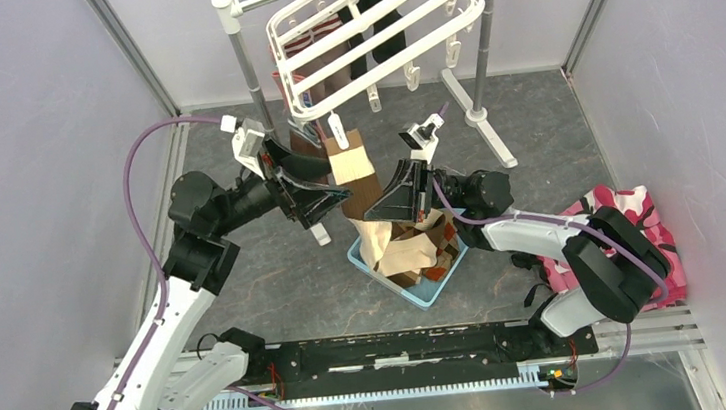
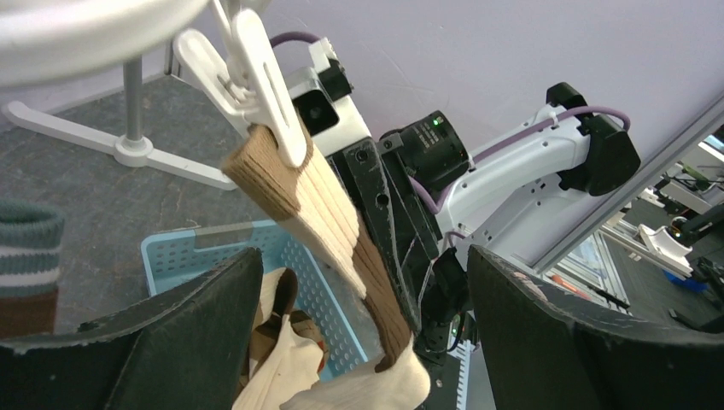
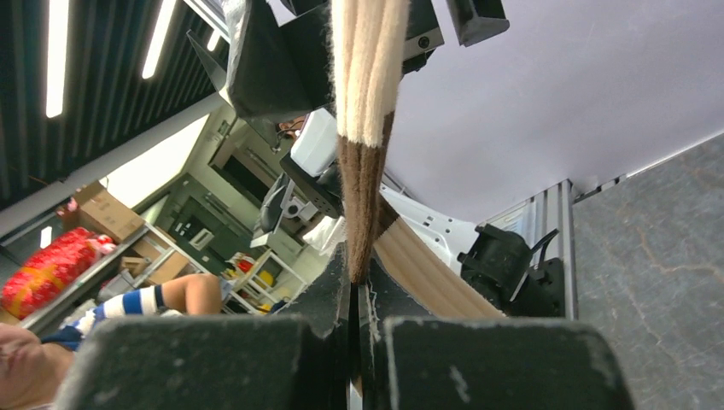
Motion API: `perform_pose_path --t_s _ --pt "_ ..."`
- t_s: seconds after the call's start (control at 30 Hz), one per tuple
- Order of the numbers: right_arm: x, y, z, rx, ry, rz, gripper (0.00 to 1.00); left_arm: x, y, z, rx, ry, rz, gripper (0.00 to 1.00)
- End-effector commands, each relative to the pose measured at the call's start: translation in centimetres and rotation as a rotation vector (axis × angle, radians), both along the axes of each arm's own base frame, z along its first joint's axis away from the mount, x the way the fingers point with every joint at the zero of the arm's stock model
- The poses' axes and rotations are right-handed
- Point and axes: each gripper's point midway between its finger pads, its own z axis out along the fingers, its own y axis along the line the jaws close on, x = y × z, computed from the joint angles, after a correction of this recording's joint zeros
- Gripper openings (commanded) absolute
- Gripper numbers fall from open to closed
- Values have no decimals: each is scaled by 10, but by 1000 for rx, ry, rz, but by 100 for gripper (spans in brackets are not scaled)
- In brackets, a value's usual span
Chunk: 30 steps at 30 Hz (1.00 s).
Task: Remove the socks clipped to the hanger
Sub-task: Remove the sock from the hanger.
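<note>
The white hanger (image 1: 372,23) hangs at the back centre with several socks on its clips. One clip (image 2: 265,85) holds a brown and cream striped sock (image 2: 316,213) that trails down into the basket; it also shows in the top view (image 1: 353,166). My right gripper (image 1: 393,197) is shut on this sock's brown middle part (image 3: 359,213), its jaws (image 3: 354,282) pressed flat together on the cloth. My left gripper (image 1: 335,186) is open wide beside the sock just below the clip, its fingers (image 2: 188,342) either side and not touching it.
The light blue basket (image 1: 426,294) under the sock holds several loose socks. The grey pole stand (image 1: 485,103) with white feet carries the hanger. A pink camouflage cloth heap (image 1: 632,219) lies at right. Dark socks (image 1: 376,13) and a banded sock (image 2: 26,256) hang from other clips.
</note>
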Motion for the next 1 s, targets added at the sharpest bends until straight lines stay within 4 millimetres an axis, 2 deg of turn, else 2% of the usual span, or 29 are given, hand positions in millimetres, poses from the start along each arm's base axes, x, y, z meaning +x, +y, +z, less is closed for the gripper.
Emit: perform_pose_path --t_s 0.0,0.1,0.2,0.3,0.57,0.73,0.97 --pt "-30 -18 44 190 -206 30 0 -11 0 -15 8 1 -45 97" --pt "-30 -14 47 186 -213 38 0 -9 -1 -23 -2 31 -44 99" --pt "-32 -10 50 190 -213 54 0 -8 -4 -21 -28 42 -60 99" --pt "-34 -6 50 190 -208 68 0 -7 -7 -7 -63 23 -74 99" --pt "-40 -2 49 198 -191 99 0 12 -11 26 -141 -19 -41 97" --pt "-46 -2 47 192 -187 114 0 23 -14 38 -166 -20 -24 96" --pt "-45 0 41 176 -169 110 0 33 -18 59 -174 -51 -21 88"
